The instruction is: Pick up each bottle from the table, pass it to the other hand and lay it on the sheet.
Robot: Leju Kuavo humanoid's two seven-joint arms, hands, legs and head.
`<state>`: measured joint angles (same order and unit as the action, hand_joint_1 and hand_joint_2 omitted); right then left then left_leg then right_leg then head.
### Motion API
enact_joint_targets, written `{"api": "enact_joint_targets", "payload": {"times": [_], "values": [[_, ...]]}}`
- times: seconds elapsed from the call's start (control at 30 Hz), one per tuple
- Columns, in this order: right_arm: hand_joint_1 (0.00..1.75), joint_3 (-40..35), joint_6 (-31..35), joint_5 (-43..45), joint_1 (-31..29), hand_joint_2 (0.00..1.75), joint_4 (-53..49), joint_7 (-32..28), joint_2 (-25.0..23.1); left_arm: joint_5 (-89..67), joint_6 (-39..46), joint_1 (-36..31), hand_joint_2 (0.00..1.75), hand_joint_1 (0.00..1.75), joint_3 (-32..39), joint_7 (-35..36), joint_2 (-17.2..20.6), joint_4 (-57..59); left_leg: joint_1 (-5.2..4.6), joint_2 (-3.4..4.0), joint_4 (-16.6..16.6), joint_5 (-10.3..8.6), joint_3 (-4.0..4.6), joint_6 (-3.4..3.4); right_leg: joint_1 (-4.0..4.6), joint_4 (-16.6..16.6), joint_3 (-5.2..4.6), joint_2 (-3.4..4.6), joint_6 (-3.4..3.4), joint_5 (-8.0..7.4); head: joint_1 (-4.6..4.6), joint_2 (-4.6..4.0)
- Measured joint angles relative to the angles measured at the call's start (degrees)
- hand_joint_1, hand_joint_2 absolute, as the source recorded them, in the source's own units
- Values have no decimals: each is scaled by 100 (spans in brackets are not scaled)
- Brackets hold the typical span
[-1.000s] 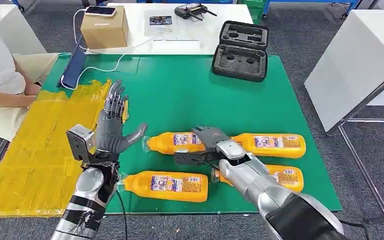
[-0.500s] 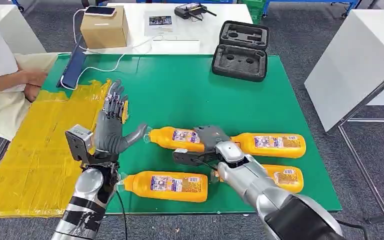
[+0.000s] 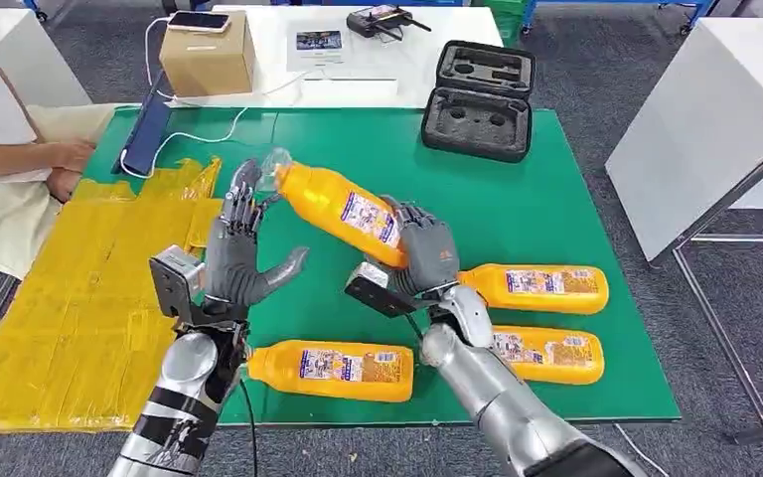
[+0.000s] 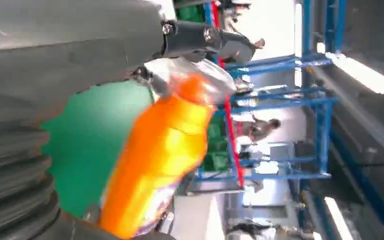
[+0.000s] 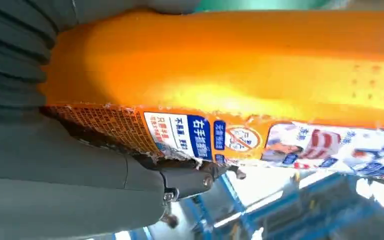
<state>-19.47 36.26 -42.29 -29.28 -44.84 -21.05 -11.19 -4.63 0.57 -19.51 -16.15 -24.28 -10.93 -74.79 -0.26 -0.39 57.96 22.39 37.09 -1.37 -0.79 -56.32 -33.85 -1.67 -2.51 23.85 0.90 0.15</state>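
Now the yellow sheet lies along the left edge of the green tabletop. Next to it, the left hand is up with its fingers spread apart, holding nothing. The right hand grips an orange bottle lifted above the tabletop, its cap tilted toward the left fingertips. Three more bottles lie near the front edge.
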Motion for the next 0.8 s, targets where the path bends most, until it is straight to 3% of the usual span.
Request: {"api": "enact_joint_targets", "payload": {"times": [0.23, 0.4, 0.8], "values": [[175, 701, -967, 1322, 471, 175, -957, -463, -175, 92, -26, -62, 175, 0, -157, 74, -13, 127, -1, 9, 0, 0, -1, 0, 0, 0, -1, 2, -1, -2, 4, 0], [175, 764, -1492, 1547, 545, 175, -974, -542, -292, 94, 0, -62, 175, 0, -185, 85, -11, 124, 0, 10, 0, -1, -1, 0, 1, -2, -3, 3, -1, -2, 4, 0], [175, 764, -1687, 1599, 546, 175, -882, -568, -538, 96, -7, -65, 175, 0, -295, 96, -13, 122, 0, 9, 0, 0, 0, 0, 0, -1, -2, 3, 1, 0, 2, 0]]}}
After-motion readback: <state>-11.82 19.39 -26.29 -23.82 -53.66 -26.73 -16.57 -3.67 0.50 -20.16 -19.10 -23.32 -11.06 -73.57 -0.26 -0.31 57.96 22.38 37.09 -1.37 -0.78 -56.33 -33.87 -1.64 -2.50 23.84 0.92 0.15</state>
